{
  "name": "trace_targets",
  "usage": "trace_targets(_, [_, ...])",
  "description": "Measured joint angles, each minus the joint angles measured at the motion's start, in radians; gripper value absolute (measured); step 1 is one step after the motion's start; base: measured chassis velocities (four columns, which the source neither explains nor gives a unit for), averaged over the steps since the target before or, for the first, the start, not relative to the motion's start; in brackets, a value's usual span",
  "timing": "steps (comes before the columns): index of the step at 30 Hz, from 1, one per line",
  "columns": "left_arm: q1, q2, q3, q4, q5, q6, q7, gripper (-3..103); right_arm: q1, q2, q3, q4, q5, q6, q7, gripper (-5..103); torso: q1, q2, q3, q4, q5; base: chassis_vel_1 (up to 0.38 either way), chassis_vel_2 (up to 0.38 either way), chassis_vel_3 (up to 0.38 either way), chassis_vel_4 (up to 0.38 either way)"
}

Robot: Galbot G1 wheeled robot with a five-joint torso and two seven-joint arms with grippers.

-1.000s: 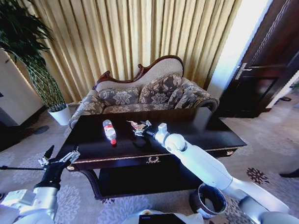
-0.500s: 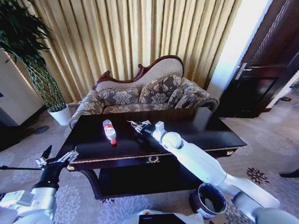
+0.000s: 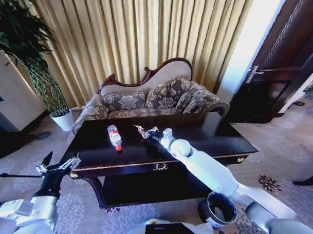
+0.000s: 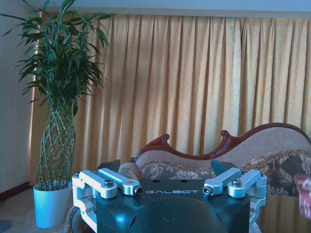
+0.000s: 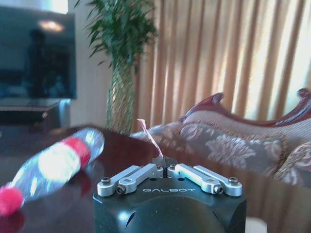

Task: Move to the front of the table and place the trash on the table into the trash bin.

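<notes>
The wrapper [image 3: 143,131] stood pinched upright in the closed right hand [image 3: 146,133] over the worktop [image 3: 208,133], the trash bin [image 3: 218,209] on the floor beside that arm's base; the open left hand [image 3: 59,165] idled.
</notes>
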Motion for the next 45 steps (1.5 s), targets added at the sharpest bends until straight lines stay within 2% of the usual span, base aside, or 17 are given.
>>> trace_targets(7, [-0.003, 0.003, 0.001, 0.0, 0.0, 0.0, -0.001, 100, -0.018, -0.026, 0.076, 0.078, 0.04, -0.005, 0.086, 0, 0.0, 0.0, 0.0, 0.0, -0.0001, 0.0, 0.0, 0.0, 0.0])
trace_targets(11, [-0.004, 0.011, -0.013, 0.0, -0.008, -0.003, -0.001, 100, -0.094, -0.065, 0.177, 0.135, 0.042, -0.011, 0.168, 0, 0.0, 0.0, 0.0, 0.0001, 0.0, 0.0, 0.0, 0.0, 0.0])
trace_targets(14, [-0.006, 0.015, -0.022, 0.0, -0.018, -0.003, -0.001, 100, -0.14, -0.086, 0.228, 0.161, 0.036, -0.016, 0.175, 0, 0.0, 0.0, 0.0, -0.0001, 0.0002, 0.0, 0.0, 0.0, 0.0])
trace_targets(15, [-0.008, 0.019, -0.03, 0.0, -0.023, -0.003, -0.001, 100, -0.189, -0.106, 0.29, 0.19, 0.03, -0.018, 0.177, 0, 0.0, 0.0, 0.0, -0.0002, 0.0001, 0.0, 0.0, 0.0, 0.0])
trace_targets(17, [-0.01, 0.021, -0.033, 0.0, -0.024, -0.003, -0.002, 100, -0.215, -0.115, 0.323, 0.205, 0.029, -0.018, 0.177, 0, 0.0, 0.0, 0.0, -0.0002, 0.0002, 0.0, 0.0, 0.0, 0.0])
trace_targets(20, [-0.012, 0.031, -0.038, 0.0, -0.03, -0.003, -0.002, 100, -0.33, -0.154, 0.459, 0.29, 0.028, -0.017, 0.178, 0, 0.0, 0.0, 0.0, -0.0003, -0.0001, 0.0, 0.0, 0.0, 0.0])
trace_targets(21, [-0.012, 0.031, -0.038, 0.0, -0.03, -0.003, -0.002, 100, -0.33, -0.154, 0.459, 0.29, 0.028, -0.017, 0.178, 0, 0.0, 0.0, 0.0, -0.0003, -0.0001, 0.0, 0.0, 0.0, 0.0])
trace_targets(24, [-0.012, 0.038, -0.037, 0.0, -0.039, -0.003, -0.002, 100, -0.464, -0.185, 0.56, 0.382, 0.024, -0.011, 0.2, 0, 0.0, 0.0, 0.0, 0.0001, -0.0001, 0.0, 0.0, 0.0, 0.0])
trace_targets(30, [-0.036, 0.064, -0.056, 0.0, -0.086, 0.015, -0.016, 100, -0.638, -0.168, 0.678, 0.474, -0.018, -0.012, 0.24, 0, 0.0, 0.0, 0.0, 0.0, 0.0001, 0.0, 0.0, 0.0, 0.0])
trace_targets(35, [-0.04, 0.082, -0.068, 0.0, -0.105, 0.016, -0.018, 100, -0.719, -0.145, 0.767, 0.511, -0.035, -0.013, 0.247, 0, 0.0, 0.0, 0.0, 0.0, 0.0, 0.0, 0.0, 0.0, 0.0])
trace_targets(38, [-0.04, 0.088, -0.063, 0.0, -0.11, 0.017, -0.018, 100, -0.845, -0.122, 0.897, 0.58, -0.039, -0.013, 0.244, 0, 0.0, 0.0, 0.0, -0.0001, -0.0002, 0.0, 0.0, 0.0, 0.0])
trace_targets(45, [-0.048, 0.119, -0.048, 0.0, -0.12, 0.019, -0.016, 100, -0.962, -0.097, 0.966, 0.651, -0.039, -0.01, 0.241, 0, 0.0, 0.0, 0.0, 0.0001, -0.0002, 0.0, 0.0, 0.0, 0.0])
